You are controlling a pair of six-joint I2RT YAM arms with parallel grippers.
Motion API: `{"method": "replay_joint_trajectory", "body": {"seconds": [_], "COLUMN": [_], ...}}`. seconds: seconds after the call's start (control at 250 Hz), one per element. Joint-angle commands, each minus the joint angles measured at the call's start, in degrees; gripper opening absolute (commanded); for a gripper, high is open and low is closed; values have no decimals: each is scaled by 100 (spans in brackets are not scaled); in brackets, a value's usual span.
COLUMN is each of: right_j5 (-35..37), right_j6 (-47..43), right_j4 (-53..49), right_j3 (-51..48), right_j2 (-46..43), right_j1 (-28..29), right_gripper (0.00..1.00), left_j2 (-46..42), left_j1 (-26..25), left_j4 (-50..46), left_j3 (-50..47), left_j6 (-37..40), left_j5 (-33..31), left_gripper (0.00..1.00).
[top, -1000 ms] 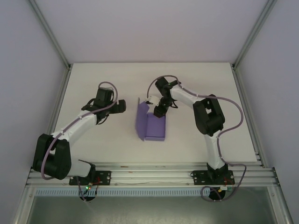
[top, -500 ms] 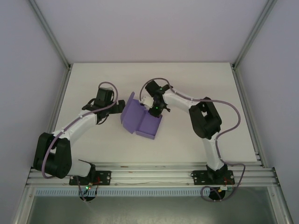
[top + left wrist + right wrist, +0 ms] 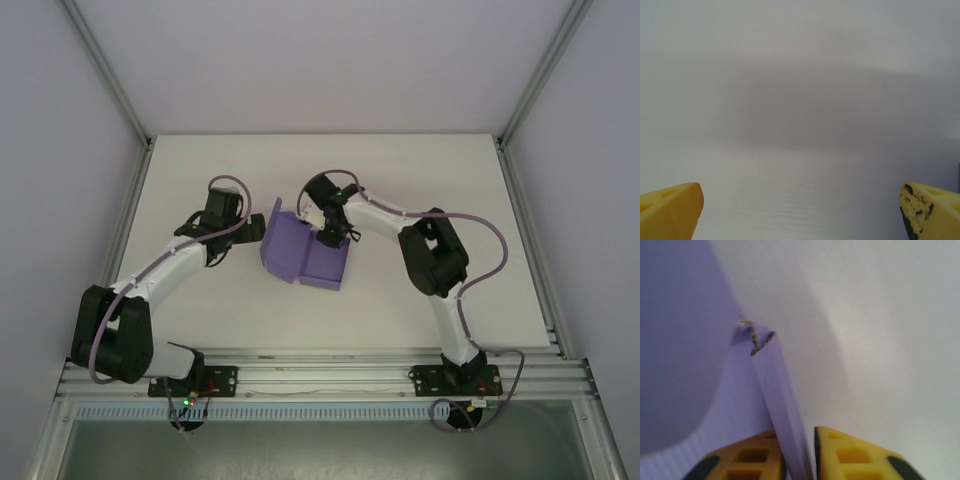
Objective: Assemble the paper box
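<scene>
Purple paper box [image 3: 305, 258] lying mid-desk [image 3: 450, 180], half folded. My right jaws pinching its upright wall [image 3: 782, 405], holding it raised for folding. My left jaws hovering spread wide beside box, probably for bracing.

Purple card box [image 3: 318, 265], half-folded, lies near the worktop's middle, base flat, left panel tilted up.
</scene>
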Motion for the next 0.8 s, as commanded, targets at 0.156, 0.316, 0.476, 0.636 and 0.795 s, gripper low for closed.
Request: {"method": "replay_joint_trajectory", "body": {"seconds": [0.156,0.316,0.476,0.636,0.795], "right_j5": [879,1083,1096,485,-289], "right_j6": [46,229,643,1152,1752], "right_j4": [-704,-375,1077,2286,3592], "right_j3": [-174,-270,-1112,-1968,-2958], "right_j2": [666,516,-670,-2106,-3482], "right_j1": [-40,-24,-58,-85,-93], "right_gripper": [14,4,0,0,0], "left_j2": [-495,-794,-1118,-1330,-1270], "left_j1": [46,50,139,405,655], "left_j4": [-267,-361,-624,-409,168], "left_j3": [124,210,524,506,186], "left_j6": [53,119,54,-189,-305], "left_j5": [-358,-544,-919,-767,120], "left_gripper": [100,100,100,100,100]}}
